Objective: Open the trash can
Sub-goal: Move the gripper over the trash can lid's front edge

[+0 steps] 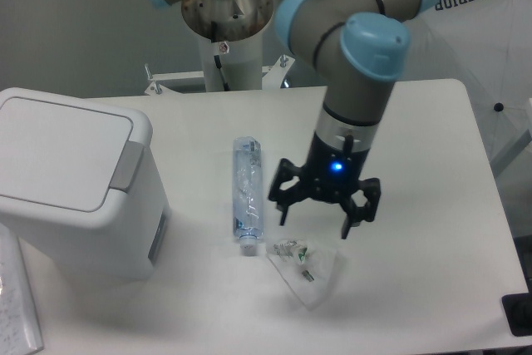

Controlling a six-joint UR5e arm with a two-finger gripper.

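Robotics laboratory. Indicators: a grey industrial arm with light-blue joint caps [366, 43] bolted to a white pedestal [226, 47] behind a plain white desk [432, 164], against a bare grey wall [75, 22] beyond the fingers.

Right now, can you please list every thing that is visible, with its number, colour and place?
trash can: one, white with grey push tab, left side of the table, lid shut
plastic bottle: one, clear, lying in the middle of the table
plastic bag: one, clear, crumpled, lying in front of the bottle's cap
paper sheet: one, white, at the left bottom corner
table: one, white
gripper: one, black, open, hanging above the table right of the bottle
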